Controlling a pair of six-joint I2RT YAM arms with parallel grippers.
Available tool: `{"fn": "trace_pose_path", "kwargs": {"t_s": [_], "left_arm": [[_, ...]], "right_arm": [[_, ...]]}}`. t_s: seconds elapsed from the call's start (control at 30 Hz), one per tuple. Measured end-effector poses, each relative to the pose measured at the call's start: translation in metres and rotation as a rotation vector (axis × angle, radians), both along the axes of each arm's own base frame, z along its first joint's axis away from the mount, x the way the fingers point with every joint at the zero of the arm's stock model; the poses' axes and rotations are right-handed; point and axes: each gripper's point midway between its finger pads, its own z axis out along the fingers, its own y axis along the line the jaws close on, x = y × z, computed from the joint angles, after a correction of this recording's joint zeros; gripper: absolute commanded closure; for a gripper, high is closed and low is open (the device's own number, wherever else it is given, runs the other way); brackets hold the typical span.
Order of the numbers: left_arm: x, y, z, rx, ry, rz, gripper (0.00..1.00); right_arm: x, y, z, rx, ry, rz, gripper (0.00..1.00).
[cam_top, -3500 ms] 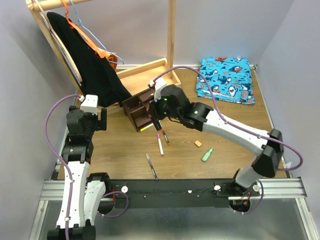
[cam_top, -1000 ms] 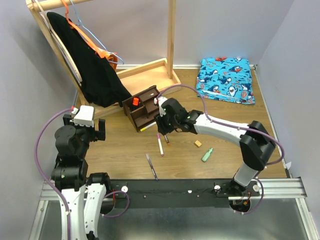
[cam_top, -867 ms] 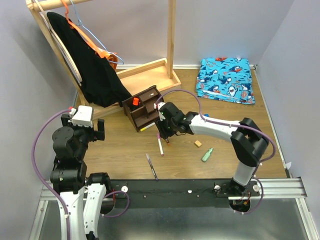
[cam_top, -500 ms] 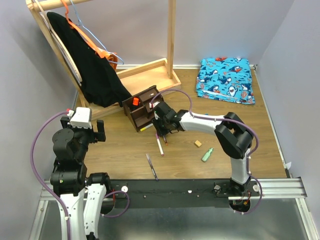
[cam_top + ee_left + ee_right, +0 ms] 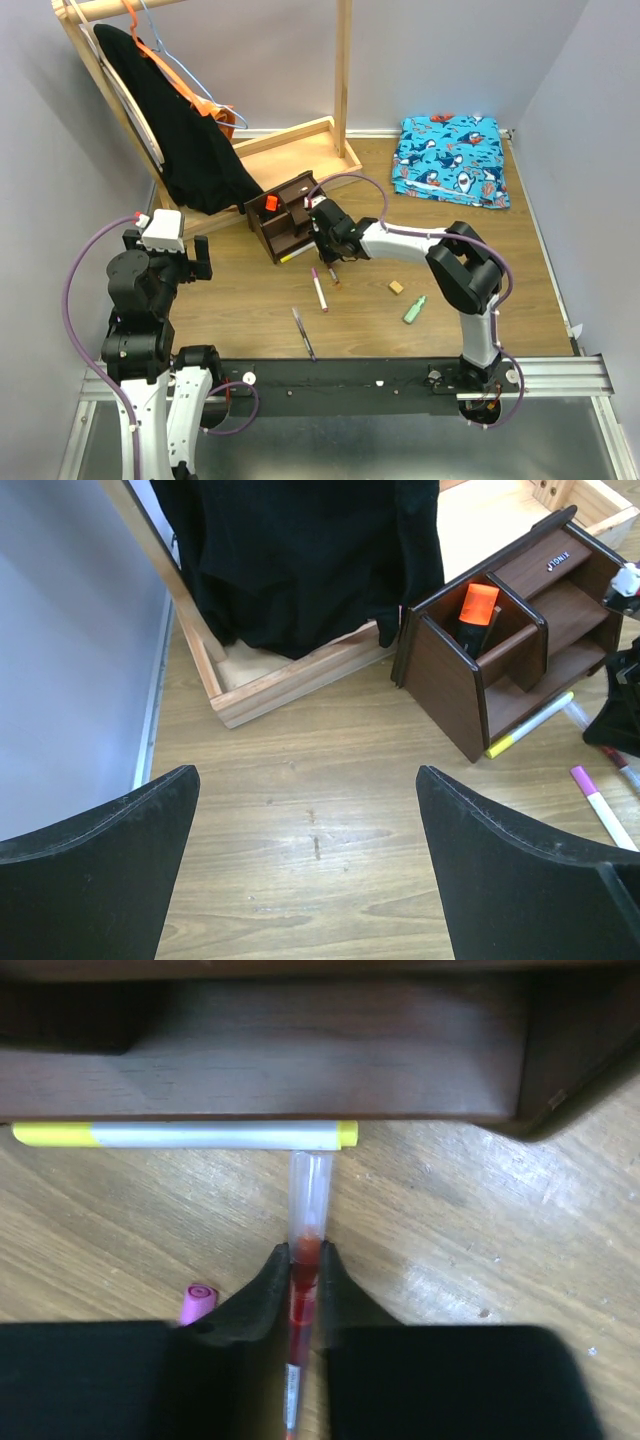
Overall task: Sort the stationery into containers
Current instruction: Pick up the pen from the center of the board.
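The dark brown organiser [image 5: 285,215] stands left of centre, with a black-orange marker [image 5: 270,203] upright in one compartment. My right gripper [image 5: 328,256] is low at its front, shut on a red pen with a clear cap [image 5: 305,1260] that lies on the table. A yellow-white pen [image 5: 190,1135] lies along the organiser's base [image 5: 300,1050]. A pink-white pen [image 5: 318,288], a purple-grey pen [image 5: 303,332], a tan eraser [image 5: 396,287] and a mint-green highlighter [image 5: 414,309] lie on the table. My left gripper [image 5: 305,880] is open and empty, left of the organiser [image 5: 500,660].
A pale wooden rack frame [image 5: 290,140] with a black garment [image 5: 185,130] and an orange hanger [image 5: 215,110] stands at the back left. A folded blue shark-print cloth [image 5: 452,158] lies at the back right.
The black-orange marker now stands in the organiser. My right gripper came down from the organiser to the red pen and shut on it, the arm folding in. My left arm drew back slightly.
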Motion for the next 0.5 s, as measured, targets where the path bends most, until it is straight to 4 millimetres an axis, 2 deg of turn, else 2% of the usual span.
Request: {"fn": "trace_pose_path", "kwargs": {"t_s": [0.03, 0.13, 0.3, 0.37, 0.4, 0.47, 0.5], "left_arm": [[0.0, 0.0, 0.0, -0.001, 0.001, 0.0, 0.01], [0.0, 0.0, 0.002, -0.001, -0.004, 0.0, 0.01], [-0.001, 0.0, 0.002, -0.001, -0.008, 0.0, 0.01], [-0.002, -0.001, 0.003, -0.001, -0.013, -0.004, 0.01], [-0.002, -0.001, 0.003, 0.002, -0.018, -0.008, 0.01], [-0.001, -0.002, 0.001, 0.009, -0.023, -0.015, 0.01], [-0.001, -0.002, -0.001, 0.01, -0.021, -0.018, 0.01]], "right_arm": [[0.0, -0.001, 0.0, 0.008, -0.008, -0.007, 0.99], [-0.003, -0.005, 0.002, 0.02, -0.016, -0.012, 0.99], [-0.021, -0.026, 0.008, -0.027, 0.016, 0.004, 0.99], [-0.027, -0.03, 0.023, -0.025, 0.015, 0.019, 0.99], [-0.028, -0.03, 0.037, -0.005, 0.002, 0.03, 0.99], [-0.026, -0.022, 0.075, 0.067, -0.049, 0.058, 0.99], [-0.024, -0.015, 0.1, 0.125, -0.092, 0.077, 0.99]]}}
